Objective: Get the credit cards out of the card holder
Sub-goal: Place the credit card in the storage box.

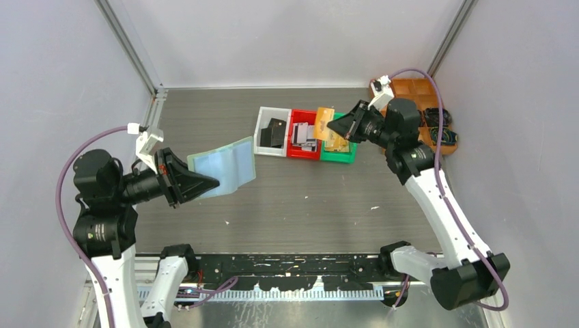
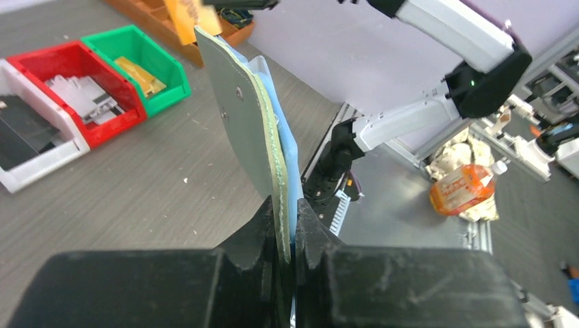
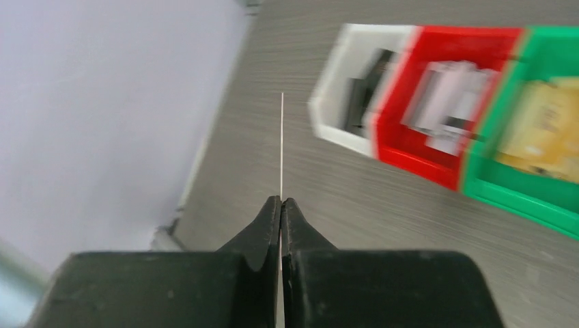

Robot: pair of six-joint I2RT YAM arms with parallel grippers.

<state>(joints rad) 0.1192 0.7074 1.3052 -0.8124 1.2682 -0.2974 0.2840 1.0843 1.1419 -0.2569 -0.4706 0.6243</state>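
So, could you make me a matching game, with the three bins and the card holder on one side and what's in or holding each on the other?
Column one:
1 white bin
2 red bin
3 green bin
4 card holder

Column two:
A gold cards inside
B pinched in the left fingers
C black cards inside
D silver-grey cards inside

Pairs: 1-C, 2-D, 3-A, 4-B.

bins: three touching in a row, far middle of the bench
left bin: cards inside
middle bin: more cards inside
right bin: more cards inside
card holder: left of the bins, nearer, off the bench, pinched in the left tool
card: above the middle and right bins, pinched in the right tool
tray: far right corner
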